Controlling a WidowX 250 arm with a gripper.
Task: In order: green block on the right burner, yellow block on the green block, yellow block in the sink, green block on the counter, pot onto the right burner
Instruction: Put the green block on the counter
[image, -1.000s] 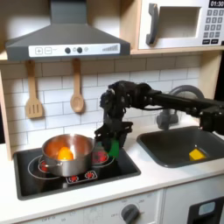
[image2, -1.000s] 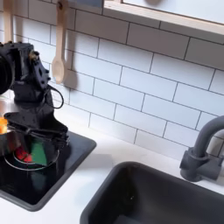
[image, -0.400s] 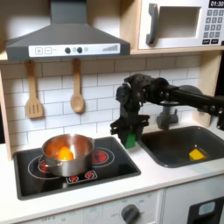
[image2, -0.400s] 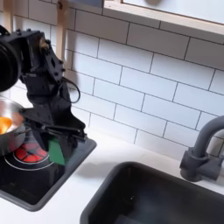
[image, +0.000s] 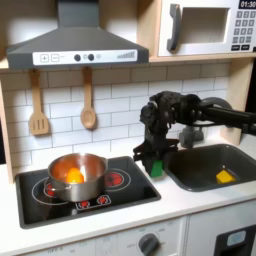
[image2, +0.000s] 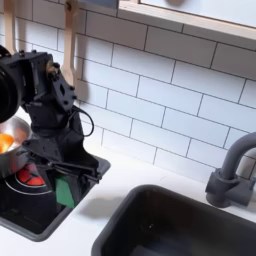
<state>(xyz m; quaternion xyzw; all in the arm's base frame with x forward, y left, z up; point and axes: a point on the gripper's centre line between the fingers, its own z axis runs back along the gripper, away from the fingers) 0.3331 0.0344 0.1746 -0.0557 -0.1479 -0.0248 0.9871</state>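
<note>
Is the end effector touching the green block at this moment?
Touching. In the second exterior view the end effector is closed on the green block, which sits between its fingers with no gap, at the cooktop's edge. The first exterior view agrees.

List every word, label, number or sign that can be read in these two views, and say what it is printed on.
Only 01:30 can be read, on the microwave display.
White microwave keypad, first exterior view: rows of button marks, too blurred to read.
Grey range hood control strip: small dots and marks, unreadable.
Black cooktop front edge: red knob markings, no legible characters.
</note>
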